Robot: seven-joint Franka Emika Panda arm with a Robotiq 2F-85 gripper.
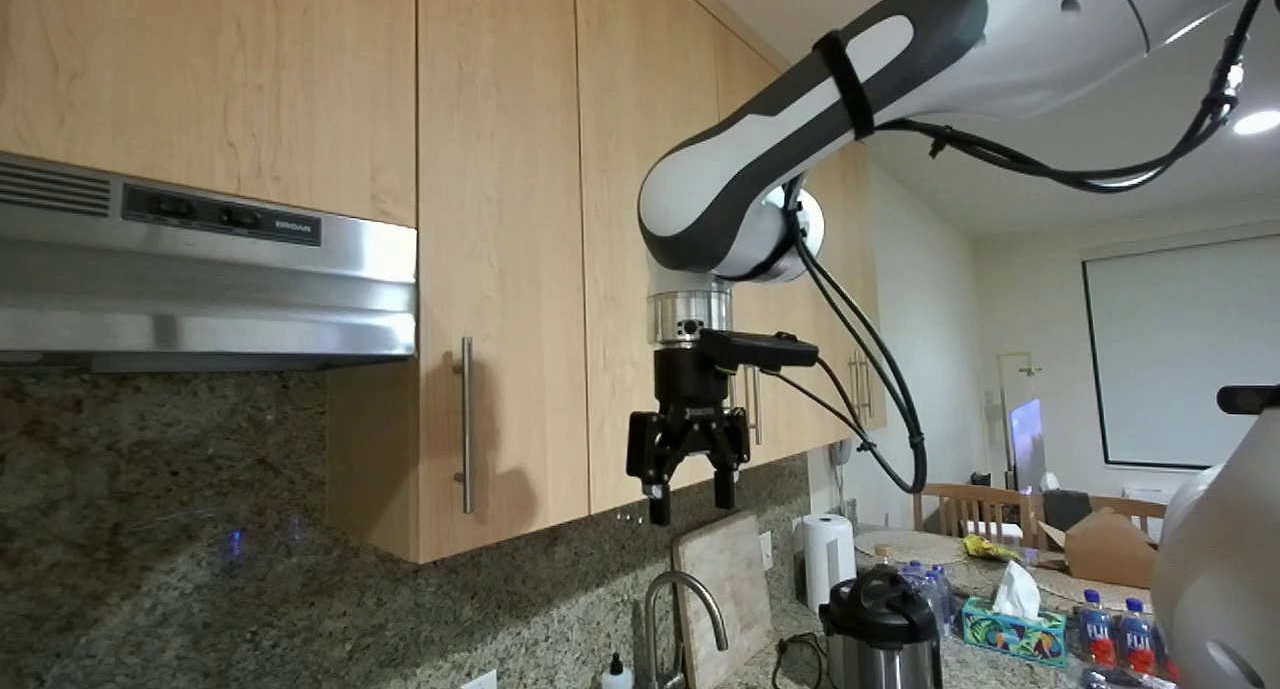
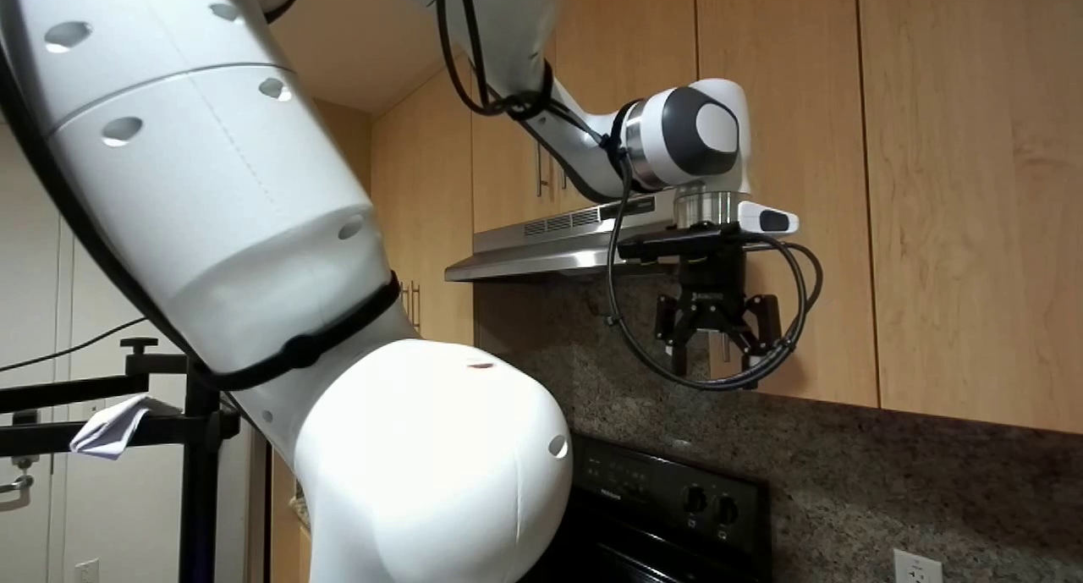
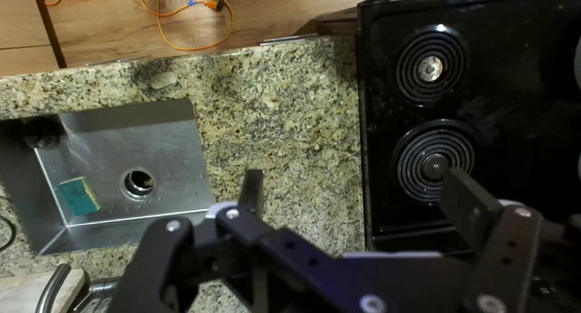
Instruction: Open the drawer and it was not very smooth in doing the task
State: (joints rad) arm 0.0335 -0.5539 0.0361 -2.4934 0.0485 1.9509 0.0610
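Hovering apart from bar handle (image 1: pixel 466 424) | claw (image 1: pixel 692 499) spread, facing down, presumably to straddle it | cabinet door (image 1: pixel 502 259) closed

Bright ceiling light (image 1: pixel 1257 122), soft shadows on the narrow cabinet door (image 1: pixel 505 259), harsh glare on the white arm (image 2: pixel 431 448).

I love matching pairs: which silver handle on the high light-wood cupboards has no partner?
The vertical silver handle on the tall, narrow light-wood door beside the steel range hood. It's alone; other high handles stand in pairs.
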